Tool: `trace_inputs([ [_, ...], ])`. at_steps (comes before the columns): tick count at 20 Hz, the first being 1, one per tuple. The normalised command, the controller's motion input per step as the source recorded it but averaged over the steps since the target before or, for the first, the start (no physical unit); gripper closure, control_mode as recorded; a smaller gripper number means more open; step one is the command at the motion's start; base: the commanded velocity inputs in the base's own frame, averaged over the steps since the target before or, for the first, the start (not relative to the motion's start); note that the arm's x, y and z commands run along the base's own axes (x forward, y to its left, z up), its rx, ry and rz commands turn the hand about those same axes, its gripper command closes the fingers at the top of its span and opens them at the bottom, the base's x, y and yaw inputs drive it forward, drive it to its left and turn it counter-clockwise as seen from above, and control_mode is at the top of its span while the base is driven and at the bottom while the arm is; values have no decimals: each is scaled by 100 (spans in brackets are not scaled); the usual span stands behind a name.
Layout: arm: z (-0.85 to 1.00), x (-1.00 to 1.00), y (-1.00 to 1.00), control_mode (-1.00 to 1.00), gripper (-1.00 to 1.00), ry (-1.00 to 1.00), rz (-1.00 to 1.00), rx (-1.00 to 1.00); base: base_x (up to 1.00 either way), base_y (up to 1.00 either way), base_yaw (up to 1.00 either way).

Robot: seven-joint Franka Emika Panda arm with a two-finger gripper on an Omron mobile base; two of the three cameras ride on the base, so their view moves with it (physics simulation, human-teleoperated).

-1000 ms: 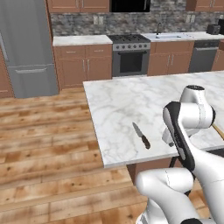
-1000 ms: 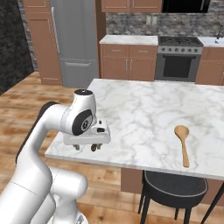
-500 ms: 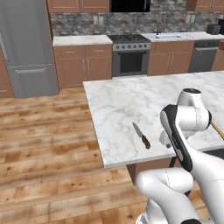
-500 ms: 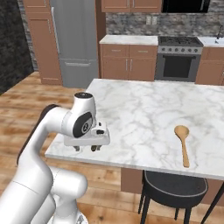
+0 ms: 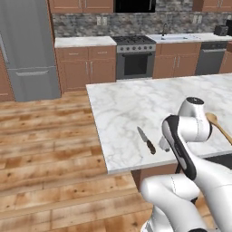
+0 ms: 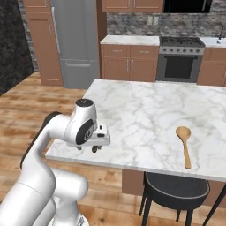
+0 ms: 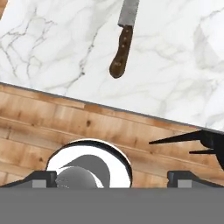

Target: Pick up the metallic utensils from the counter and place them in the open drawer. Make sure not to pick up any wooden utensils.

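Knife (image 7: pixel 123 41) blade tip cut off, top edge, hand view

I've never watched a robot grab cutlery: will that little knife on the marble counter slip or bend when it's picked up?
The knife looks stiff, with a metal blade and solid brown handle, so bending seems unlikely. It lies flat and low on the smooth counter, so it may skid if nudged. The rounded handle probably offers the surest hold.

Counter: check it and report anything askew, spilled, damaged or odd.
Nothing stands out. The knife lies flat on the counter near its front edge, handle toward that edge, fully supported. The wooden spoon lies flat too, well apart from it. No spill or damage shows on the marble.
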Motion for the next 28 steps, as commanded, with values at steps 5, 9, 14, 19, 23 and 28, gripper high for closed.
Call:
trace_inputs([
  [5, -24, 40, 2, -100, -100, -14, -2, 4, 0, 0, 0],
  [9, -19, 47, 4, -100, -100, -1, -3, 6, 0, 0, 0],
  [14, -16, 52, 2, -100, -100, 4, -5, 3, 0, 0, 0],
  [19, -9, 64, 1, -100, -100, 13, -2, 0, 0, 0, 0],
  [23, -10, 60, 0, -100, -100, 15, 0, 0, 0, 0, 0],
  [28, -21, 49, 0, -100, -100, 12, 0, 0, 0, 0, 0],
])
